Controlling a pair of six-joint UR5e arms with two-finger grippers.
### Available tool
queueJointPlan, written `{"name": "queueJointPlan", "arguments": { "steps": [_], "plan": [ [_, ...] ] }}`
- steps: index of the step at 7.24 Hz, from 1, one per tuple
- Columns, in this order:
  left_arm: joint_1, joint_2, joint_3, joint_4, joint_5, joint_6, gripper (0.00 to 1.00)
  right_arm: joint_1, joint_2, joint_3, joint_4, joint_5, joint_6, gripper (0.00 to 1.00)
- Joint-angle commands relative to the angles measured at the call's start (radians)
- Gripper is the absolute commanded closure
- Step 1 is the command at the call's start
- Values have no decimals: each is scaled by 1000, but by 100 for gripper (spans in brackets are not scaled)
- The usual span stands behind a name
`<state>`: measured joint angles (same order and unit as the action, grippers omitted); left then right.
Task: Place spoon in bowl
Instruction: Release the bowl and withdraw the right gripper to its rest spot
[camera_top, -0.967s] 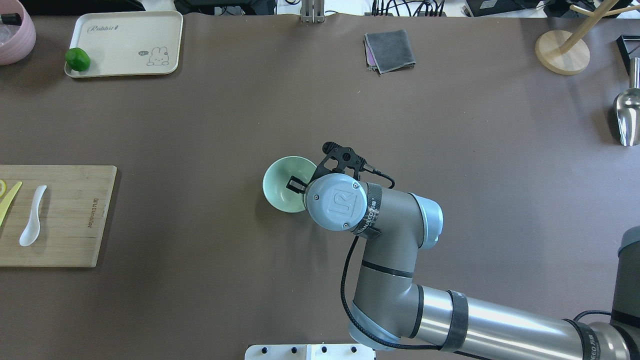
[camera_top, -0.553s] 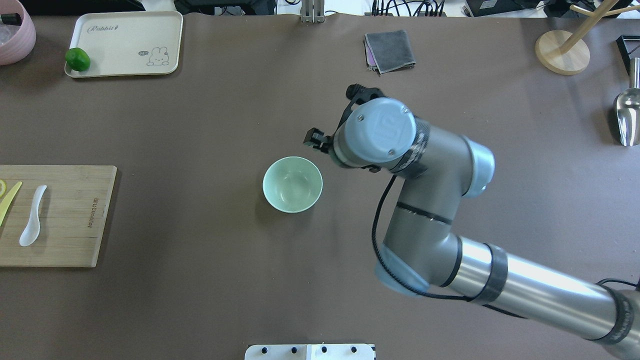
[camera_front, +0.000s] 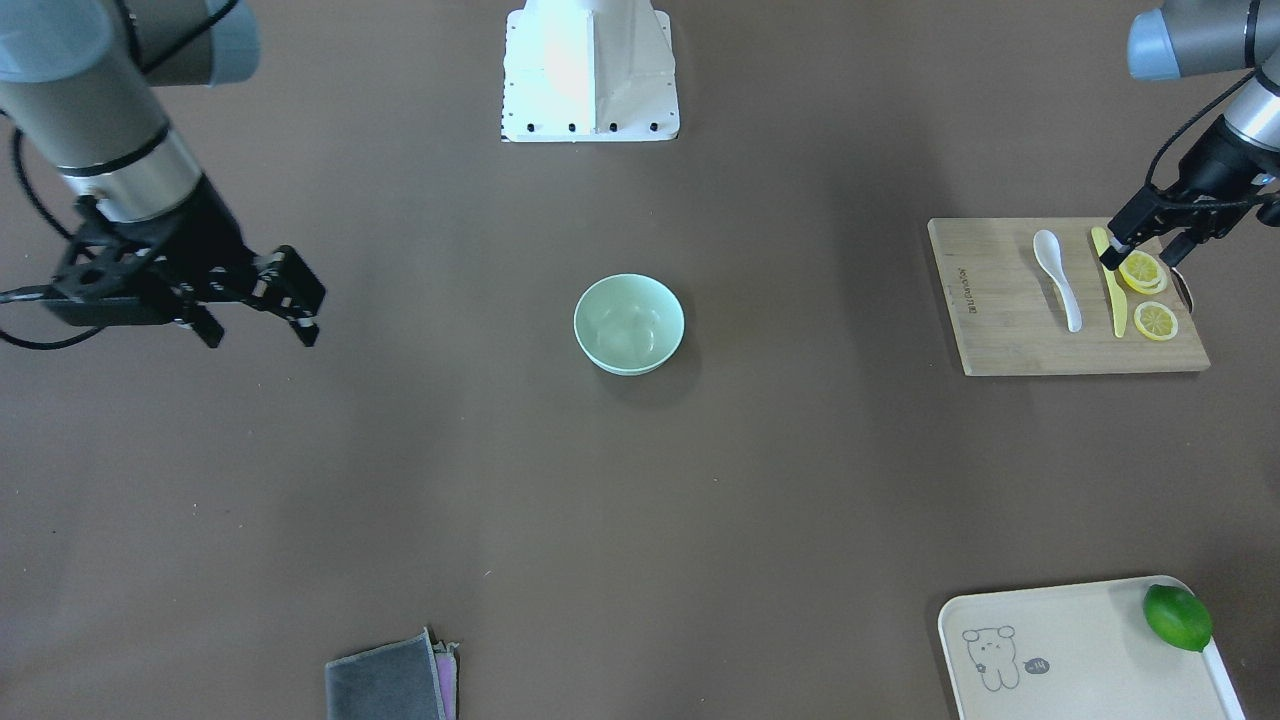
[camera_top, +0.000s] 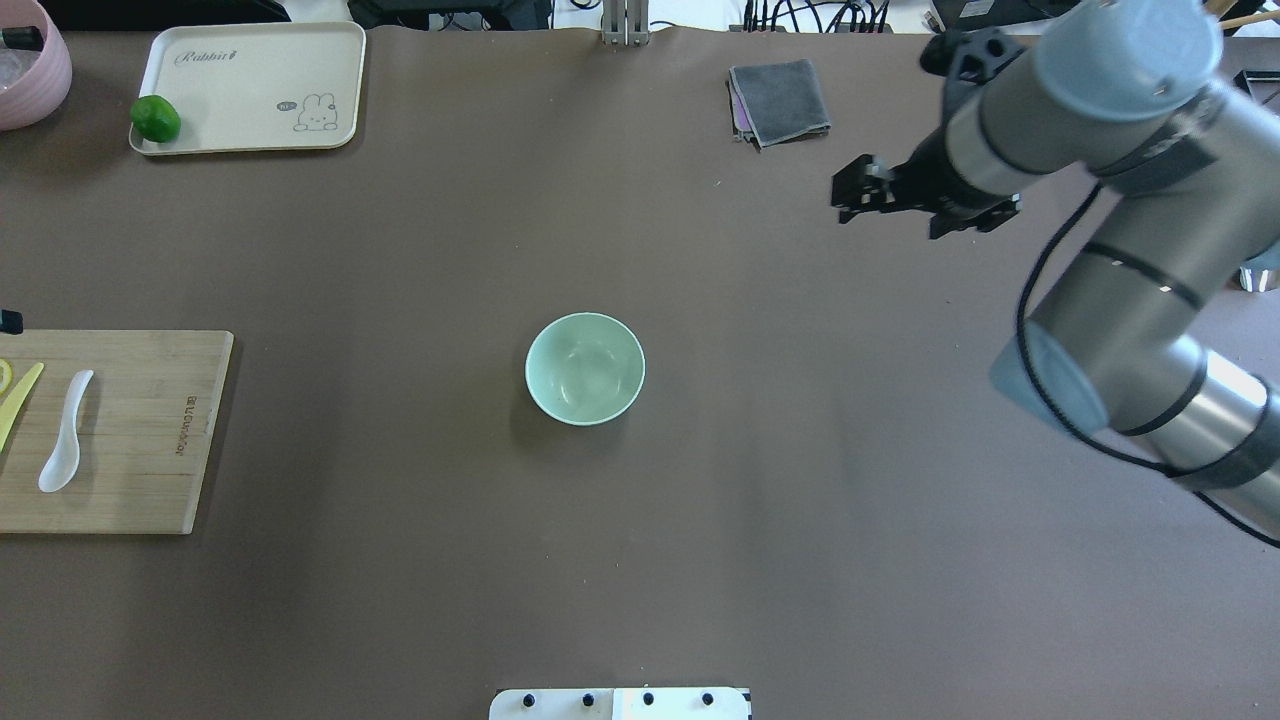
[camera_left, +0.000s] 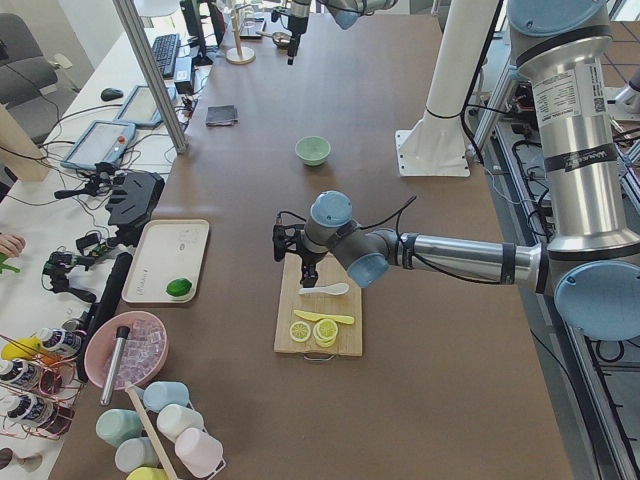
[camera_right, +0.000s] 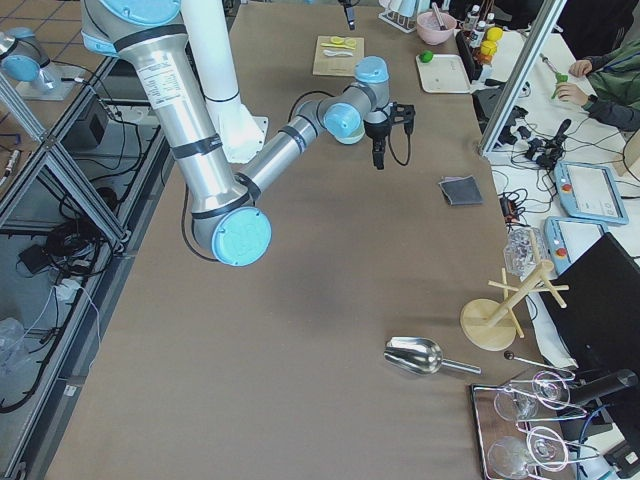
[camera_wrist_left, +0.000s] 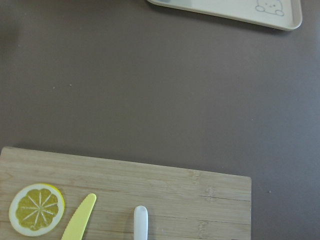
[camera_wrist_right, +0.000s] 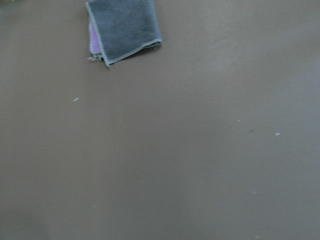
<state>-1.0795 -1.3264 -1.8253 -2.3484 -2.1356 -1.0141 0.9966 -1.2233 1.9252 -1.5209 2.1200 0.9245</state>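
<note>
Brown table (camera_front: 800, 500), spoon (camera_front: 1058, 280) on board (camera_front: 1000, 330) near left claw (camera_front: 1143, 258)

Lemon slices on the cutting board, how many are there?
3, I think, all on the cutting board: one lemon slice alone beside the yellow knife, two overlapping slices nearer the robot; that stack may hide more.

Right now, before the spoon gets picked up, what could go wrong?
The left gripper hangs near the spoon's handle end, beside the yellow knife; it might close on the knife instead of the spoon next to it. The spoon lies flat on the cutting board, so a pinch could slip off. The bowl stands well away, so a weak grip might drop it midway.
</note>
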Motion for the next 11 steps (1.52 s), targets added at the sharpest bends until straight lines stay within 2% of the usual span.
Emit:
{"name": "queueJointPlan", "arguments": {
  "steps": [1,2,3,4,6,9,11],
  "plan": [
    [97,6,30,-15,118,-58,4,201,-143,9,-1,174,-323,0],
    [133,-3,81,-67,155,-60,5,253,-188,6,-1,195,-420,0],
    [142,-16,142,-122,158,-60,7,269,-200,8,-2,199,-441,0],
    [147,-23,171,-162,158,-60,20,269,-202,8,-2,199,-441,0],
    [168,-25,178,-179,157,-61,35,269,-202,8,-2,198,-441,0],
    [228,-30,179,-210,195,-136,38,267,-202,8,-2,196,-440,0],
    [231,-30,193,-210,198,-135,44,267,-202,9,-1,196,-434,0]
  ]
}}
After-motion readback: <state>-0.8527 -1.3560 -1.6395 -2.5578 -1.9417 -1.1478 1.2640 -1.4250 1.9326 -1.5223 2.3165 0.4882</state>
